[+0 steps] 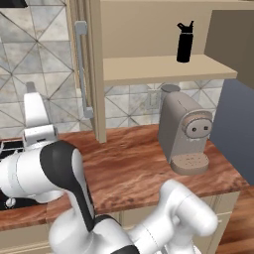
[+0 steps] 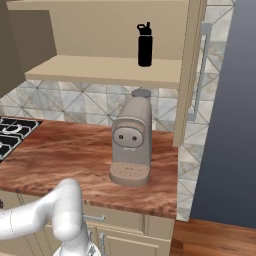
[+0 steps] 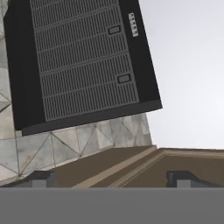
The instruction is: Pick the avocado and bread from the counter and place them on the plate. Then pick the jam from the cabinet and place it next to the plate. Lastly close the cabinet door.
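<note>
In the hand view my gripper (image 3: 111, 179) is open, its two fingertips (image 3: 41, 179) far apart with nothing between them. It points up at the underside of a black range hood (image 3: 83, 57) and the tiled wall. The counter (image 1: 129, 163) runs under an open cabinet (image 1: 163, 69), also seen in the right base view as the cabinet (image 2: 100, 70) over the counter (image 2: 65, 155). The cabinet door (image 1: 95, 69) stands open, edge-on, with a long grey handle (image 1: 82, 69). The avocado, bread, plate and jam are out of view.
A grey coffee machine (image 1: 186, 134) stands on the counter at the right, the same machine (image 2: 131, 142) in the right base view. A black bottle (image 1: 184, 42) stands on the cabinet shelf. A stove (image 2: 10, 132) lies at the left. A dark wall (image 2: 225, 110) borders the counter's right end.
</note>
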### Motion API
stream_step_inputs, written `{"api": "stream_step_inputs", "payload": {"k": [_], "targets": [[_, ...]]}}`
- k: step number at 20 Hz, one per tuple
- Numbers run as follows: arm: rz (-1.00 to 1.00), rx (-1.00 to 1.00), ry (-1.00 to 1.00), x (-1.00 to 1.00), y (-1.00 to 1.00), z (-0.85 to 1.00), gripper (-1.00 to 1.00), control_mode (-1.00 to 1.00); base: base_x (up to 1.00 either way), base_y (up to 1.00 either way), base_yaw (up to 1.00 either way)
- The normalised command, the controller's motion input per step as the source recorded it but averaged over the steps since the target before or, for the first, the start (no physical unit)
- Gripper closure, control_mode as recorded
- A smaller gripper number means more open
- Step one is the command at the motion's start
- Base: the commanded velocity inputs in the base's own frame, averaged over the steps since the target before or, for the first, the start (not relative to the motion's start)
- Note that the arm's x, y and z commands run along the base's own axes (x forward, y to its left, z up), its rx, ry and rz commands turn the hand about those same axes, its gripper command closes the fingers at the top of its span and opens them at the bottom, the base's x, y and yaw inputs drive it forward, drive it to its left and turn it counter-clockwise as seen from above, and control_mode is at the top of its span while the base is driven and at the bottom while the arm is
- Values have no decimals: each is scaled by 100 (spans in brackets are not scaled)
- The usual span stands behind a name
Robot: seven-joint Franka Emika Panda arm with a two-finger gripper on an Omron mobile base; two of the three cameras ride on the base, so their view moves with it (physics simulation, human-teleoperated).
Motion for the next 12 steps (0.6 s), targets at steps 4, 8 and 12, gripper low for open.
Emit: {"api": "stream_step_inputs", "payload": {"k": [4,8,12], "targets": [[-18,24,33,-42,77,-24,-100,-100,0,0,0],[-8,23,29,-62,78,-23,-100,-100,0,0,0],[-9,18,34,-24,61,-9,-100,-100,0,0,0]]}}
